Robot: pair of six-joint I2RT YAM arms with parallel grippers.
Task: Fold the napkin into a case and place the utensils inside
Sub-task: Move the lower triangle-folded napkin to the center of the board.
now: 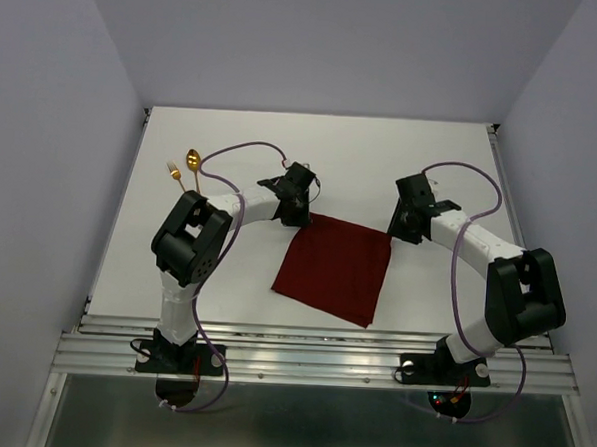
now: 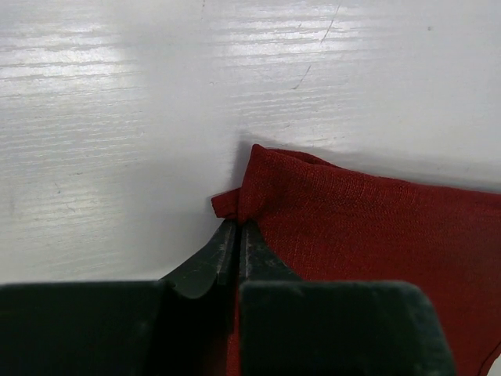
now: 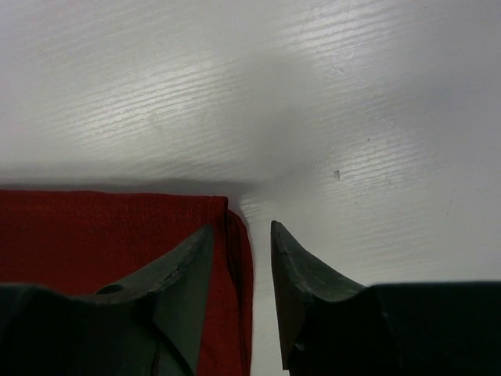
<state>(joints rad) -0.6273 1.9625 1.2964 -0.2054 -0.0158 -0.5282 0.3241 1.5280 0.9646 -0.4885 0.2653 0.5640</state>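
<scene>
As the napkin (image 1: pixel 334 267) is limp, I take its corners. Left gripper (image 2: pixel 238 233) pinches one; right gripper (image 3: pixel 243 235) straddles another, unclosed.

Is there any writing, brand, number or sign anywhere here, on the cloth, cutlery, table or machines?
No text can be read anywhere.
The napkin is plain dark red, the table plain white; the spoon and fork are too small to show any mark; the left arm and right arm show no legible label.
</scene>
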